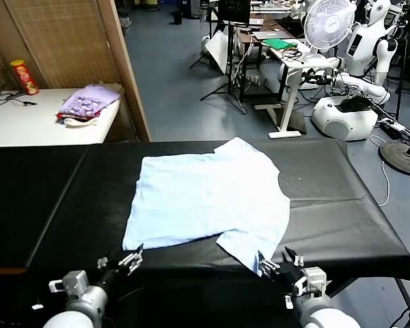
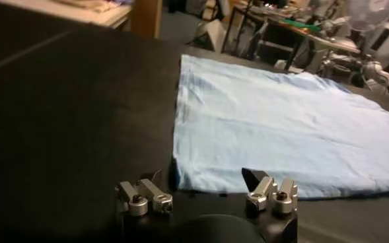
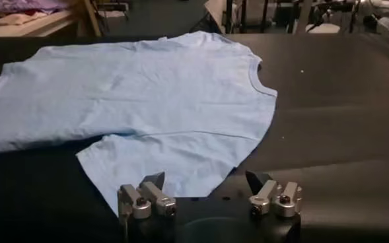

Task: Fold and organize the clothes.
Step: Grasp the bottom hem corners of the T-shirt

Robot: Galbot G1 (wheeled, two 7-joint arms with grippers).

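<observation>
Jaws spread wide on both sides, gripping nothing: left gripper (image 1: 126, 260) near T-shirt (image 1: 208, 198) hem corner at 7 o'clock, right gripper (image 1: 280, 263) just at sleeve tip, 5 o'clock. Spread flat mid-counter (image 1: 342, 219), unfolded. Probably light, limp, prone to wrinkling; best pinched at hem corner and sleeve edge. Purple cloth pile (image 1: 89, 102) far off at 11 o'clock

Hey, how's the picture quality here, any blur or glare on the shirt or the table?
Head view: even light, T-shirt sharp, faint sheen on the black table. Left wrist view: dim and soft, background blurred, left pincer close and fairly sharp. Right wrist view: shirt clear, far edge soft, right pincer crisp.
</observation>
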